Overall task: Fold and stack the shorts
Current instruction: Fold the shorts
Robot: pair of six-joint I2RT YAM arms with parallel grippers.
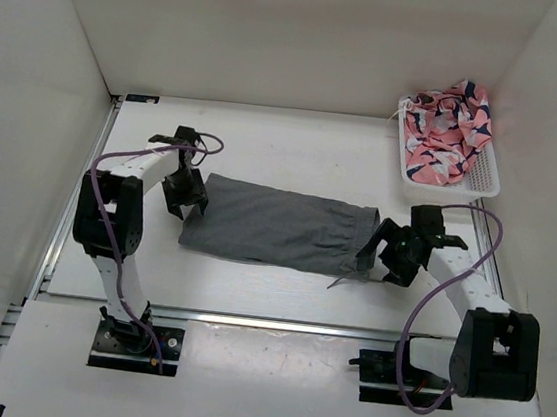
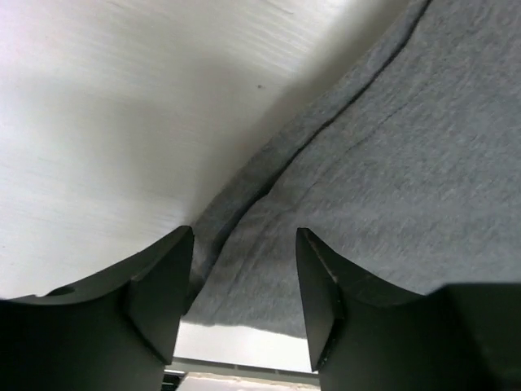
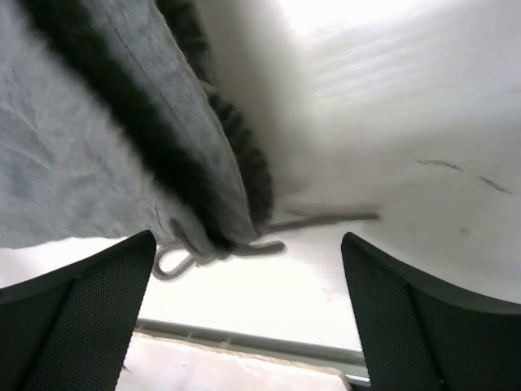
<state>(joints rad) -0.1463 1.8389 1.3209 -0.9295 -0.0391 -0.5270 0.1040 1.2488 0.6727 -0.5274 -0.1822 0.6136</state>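
Observation:
The grey shorts (image 1: 276, 226) lie flat on the table as a long folded strip, waistband end at the right with a drawstring (image 1: 341, 279) trailing off. My left gripper (image 1: 185, 201) is open over the strip's left end; in the left wrist view its jaws straddle the cloth's corner (image 2: 366, 187). My right gripper (image 1: 378, 258) is open wide just off the waistband end; the right wrist view shows the waistband edge (image 3: 187, 155) and the drawstring (image 3: 244, 248) between the fingers (image 3: 77, 318).
A white basket (image 1: 483, 182) at the back right holds pink patterned cloth (image 1: 449, 127). White walls enclose the table on three sides. A metal rail (image 1: 246, 318) runs along the table's near edge.

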